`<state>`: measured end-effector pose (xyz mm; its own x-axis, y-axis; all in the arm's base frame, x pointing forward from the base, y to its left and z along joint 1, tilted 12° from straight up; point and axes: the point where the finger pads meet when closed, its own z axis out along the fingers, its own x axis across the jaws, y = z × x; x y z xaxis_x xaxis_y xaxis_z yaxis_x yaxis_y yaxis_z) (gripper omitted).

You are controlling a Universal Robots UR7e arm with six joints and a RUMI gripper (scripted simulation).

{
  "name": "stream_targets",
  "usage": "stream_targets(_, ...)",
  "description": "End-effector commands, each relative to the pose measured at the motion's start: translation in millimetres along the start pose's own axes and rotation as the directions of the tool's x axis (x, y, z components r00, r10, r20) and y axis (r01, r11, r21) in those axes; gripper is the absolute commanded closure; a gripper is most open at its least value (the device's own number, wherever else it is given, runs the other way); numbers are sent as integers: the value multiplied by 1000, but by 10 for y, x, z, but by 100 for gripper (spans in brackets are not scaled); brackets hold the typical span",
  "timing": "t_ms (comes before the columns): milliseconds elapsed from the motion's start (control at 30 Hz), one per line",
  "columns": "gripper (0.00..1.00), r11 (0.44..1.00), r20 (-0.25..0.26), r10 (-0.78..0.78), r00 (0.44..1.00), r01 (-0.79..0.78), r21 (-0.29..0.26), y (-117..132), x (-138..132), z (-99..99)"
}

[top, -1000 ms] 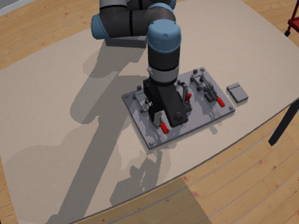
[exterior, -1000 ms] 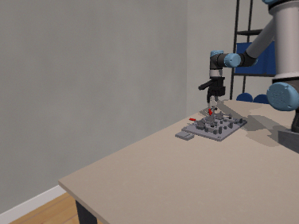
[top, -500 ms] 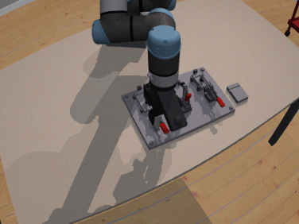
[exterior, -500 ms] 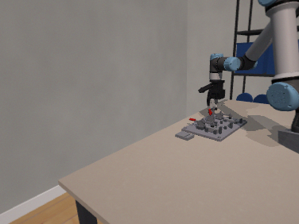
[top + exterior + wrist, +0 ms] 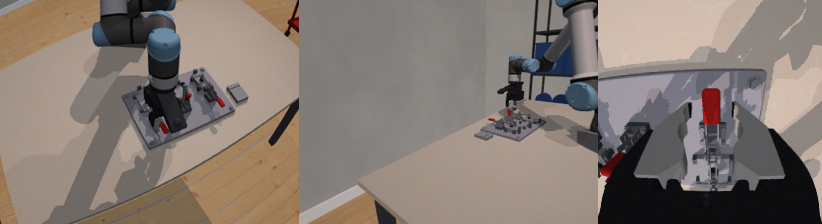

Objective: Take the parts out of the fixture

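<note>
The grey fixture plate (image 5: 203,115) (image 5: 494,129) (image 5: 743,80) carries three toggle clamps. My gripper (image 5: 711,103) is partly open and holds nothing. It hangs over the left clamp, whose red handle (image 5: 164,128) (image 5: 711,102) shows between the fingertips in the wrist view with gaps on both sides. The middle clamp's red handle (image 5: 188,97) (image 5: 509,112) stands up. The right clamp's red handle (image 5: 220,102) (image 5: 491,119) lies low, pointing outward. One grey part (image 5: 237,92) (image 5: 483,136) lies flat on the table beside the plate. Parts under the left and middle clamps cannot be made out.
Small dark posts and clamp bodies stand up from the plate around the handles. The table's front edge (image 5: 216,155) runs close to the plate and the loose part. The arm comes in from the back and casts shadows over the left of the table.
</note>
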<state>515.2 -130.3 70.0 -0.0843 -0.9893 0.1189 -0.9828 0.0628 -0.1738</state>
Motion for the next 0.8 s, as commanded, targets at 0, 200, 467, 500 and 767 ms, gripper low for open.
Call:
stream_targets(0,72,1000,-1,0,1000,0,1,-5,1,-2)
stream_targets(200,100,1000,-1,0,1000,0,1,-5,1,-2)
stream_targets(467,100,1000,-1,0,1000,0,1,-5,1,-2)
stream_targets(500,100,1000,-1,0,1000,0,1,-5,1,-2)
stream_targets(767,100,1000,-1,0,1000,0,1,-5,1,-2)
